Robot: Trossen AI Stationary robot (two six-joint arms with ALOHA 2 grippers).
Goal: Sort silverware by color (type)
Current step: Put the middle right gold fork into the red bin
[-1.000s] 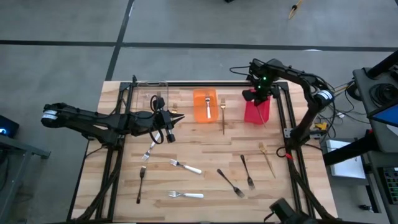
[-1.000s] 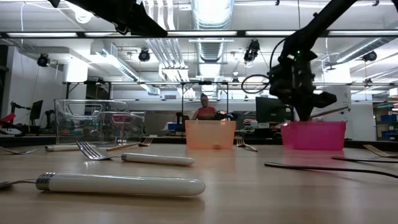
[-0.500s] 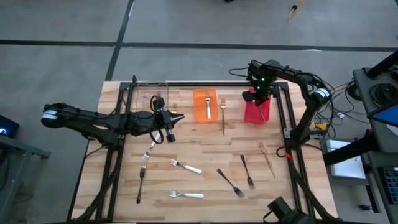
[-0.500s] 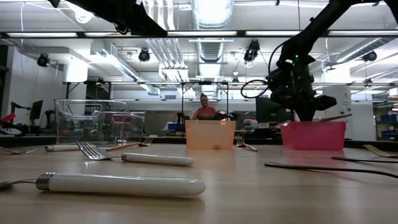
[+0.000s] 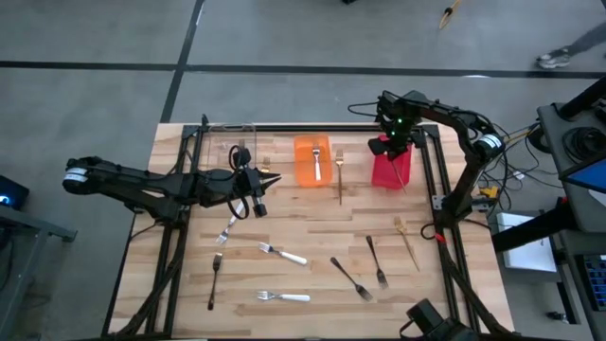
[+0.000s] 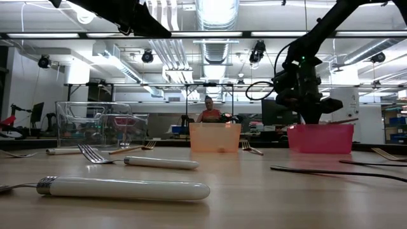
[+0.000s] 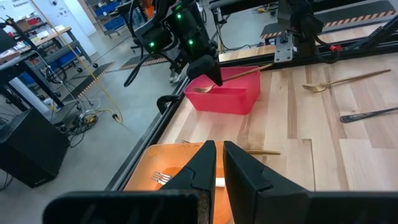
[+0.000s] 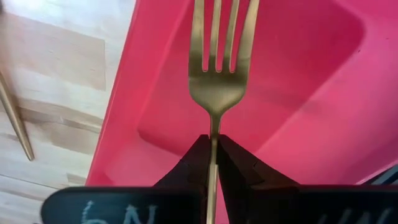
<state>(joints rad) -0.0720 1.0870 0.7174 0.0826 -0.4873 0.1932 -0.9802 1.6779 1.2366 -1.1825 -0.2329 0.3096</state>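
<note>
While the right gripper [image 8: 212, 144] hangs over the red bin [image 8: 298, 93] with its fingers clamped on the neck of a gold fork [image 8: 219, 68], tines out above the bin's floor, the step in hand looks like the drop into that bin. Next, I judge, the fingers must part so the fork falls inside and not across the rim. Over the table's left half, the left gripper [image 5: 254, 194] waits, pressed together on nothing, with other forks [image 5: 284, 297] loose nearby.
</note>
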